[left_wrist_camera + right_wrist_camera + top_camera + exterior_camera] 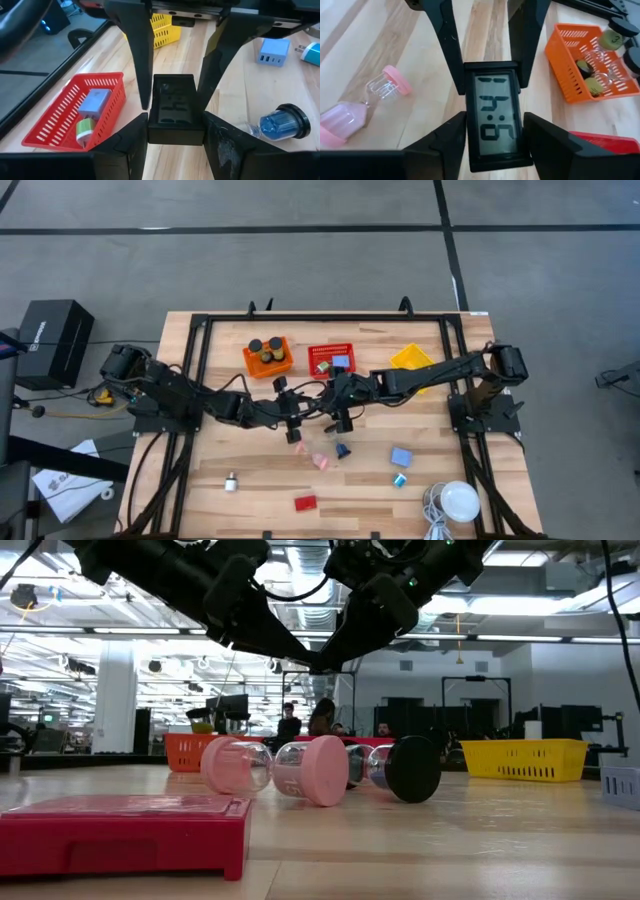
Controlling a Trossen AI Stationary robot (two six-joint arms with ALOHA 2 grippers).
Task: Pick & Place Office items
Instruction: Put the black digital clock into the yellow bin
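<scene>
A small black digital clock (495,117) hangs above the table's middle between my two grippers. Its grey display faces the right wrist camera and looks dark to the left wrist camera. My left gripper (175,131) comes from the table's left and my right gripper (495,137) from the right, each shut on it. Loose on the table below lie two pink sand timers (310,772), a dark-capped timer (280,122), a blue block (401,457) and a flat red rectangle (305,503). My left gripper pinches the clock's two long sides (150,125) between its two fingers, at the clock's left end. It comes from the table's left, slanting down. The clock is lifted clear of the table. My right gripper pinches the same two long sides (468,135) between its fingers, at the opposite end. It comes from the table's right, slanting down. The left arm's fingers (451,60) show on the clock's far half.
Along the far side stand an orange basket (268,357) with round items, a red basket (331,360) with a blue block and a green-banded roll, and a yellow basket (412,360). A white dome with a cable (460,502) sits near right; a small white item (231,480) near left.
</scene>
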